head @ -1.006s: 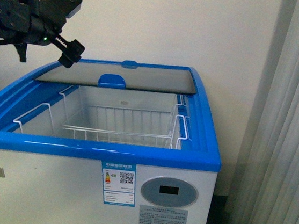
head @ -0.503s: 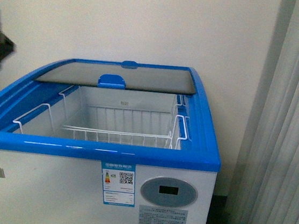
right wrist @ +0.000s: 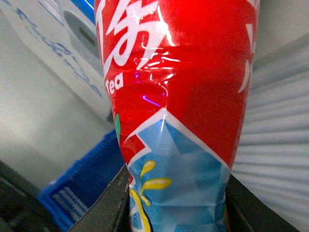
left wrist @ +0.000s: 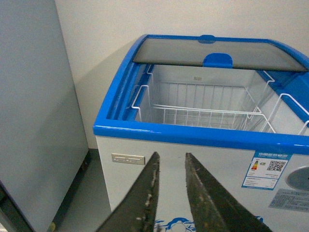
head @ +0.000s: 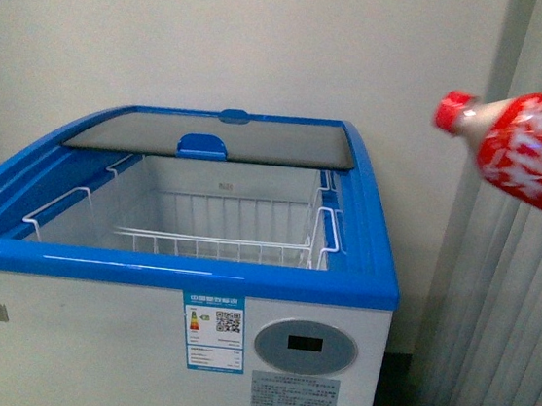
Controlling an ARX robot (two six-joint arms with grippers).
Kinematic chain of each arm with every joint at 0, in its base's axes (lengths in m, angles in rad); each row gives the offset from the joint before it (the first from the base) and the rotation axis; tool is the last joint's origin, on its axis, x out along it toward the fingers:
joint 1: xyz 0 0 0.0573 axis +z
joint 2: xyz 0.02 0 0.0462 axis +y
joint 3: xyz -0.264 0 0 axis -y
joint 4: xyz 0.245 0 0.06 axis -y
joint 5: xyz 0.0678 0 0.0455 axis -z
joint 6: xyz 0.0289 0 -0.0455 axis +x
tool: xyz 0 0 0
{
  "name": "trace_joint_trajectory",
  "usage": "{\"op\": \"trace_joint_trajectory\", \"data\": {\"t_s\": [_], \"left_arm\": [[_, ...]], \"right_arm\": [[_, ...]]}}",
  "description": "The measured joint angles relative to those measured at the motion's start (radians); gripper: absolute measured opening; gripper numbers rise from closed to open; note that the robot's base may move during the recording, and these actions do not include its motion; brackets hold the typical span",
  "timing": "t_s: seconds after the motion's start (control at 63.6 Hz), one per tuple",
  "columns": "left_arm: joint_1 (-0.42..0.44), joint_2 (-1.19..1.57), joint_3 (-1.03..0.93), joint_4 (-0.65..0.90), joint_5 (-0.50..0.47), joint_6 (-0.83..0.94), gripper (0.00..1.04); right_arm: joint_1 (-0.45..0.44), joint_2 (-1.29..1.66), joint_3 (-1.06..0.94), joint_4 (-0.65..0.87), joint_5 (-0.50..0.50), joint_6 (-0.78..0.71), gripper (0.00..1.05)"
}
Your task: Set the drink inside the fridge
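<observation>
The drink (head: 527,144), a bottle with a red cap and a red label with white characters, enters the front view at the upper right, tilted with its cap toward the fridge. My right gripper (right wrist: 176,203) is shut on the drink (right wrist: 178,96), gripping its lower label; the gripper itself is out of the front view. The fridge (head: 166,348) is a white chest freezer with a blue rim, its glass lid (head: 210,137) slid back, and a white wire basket (head: 214,226) inside. My left gripper (left wrist: 170,162) is open and empty, low in front of the fridge (left wrist: 193,140).
A grey-white cabinet (left wrist: 34,106) stands left of the fridge. Grey curtains (head: 511,328) hang to the right, behind the drink. A blue crate (right wrist: 77,188) lies on the floor below the right gripper. An oval display panel (head: 306,346) is on the fridge front.
The left arm has left the front view from the upper left. The drink has come into view from the right, at fridge-top height.
</observation>
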Motion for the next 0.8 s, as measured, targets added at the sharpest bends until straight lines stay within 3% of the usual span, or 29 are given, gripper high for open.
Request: {"op": "trace_joint_trajectory", "data": {"t_s": [0.377, 0.55, 0.801], "left_arm": [[0.000, -0.156, -0.072, -0.086, 0.000, 0.003, 0.03], [0.000, -0.240, -0.093, -0.147, 0.000, 0.003, 0.03], [0.000, -0.355, -0.125, -0.214, 0.000, 0.004, 0.03]], "right_arm": [[0.273, 0.544, 0.491, 0.062, 0.259, -0.252, 0.35], [0.354, 0.682, 0.527, 0.161, 0.283, -0.270, 0.35], [0.383, 0.797, 0.530, 0.410, 0.314, -0.305, 0.35]]}}
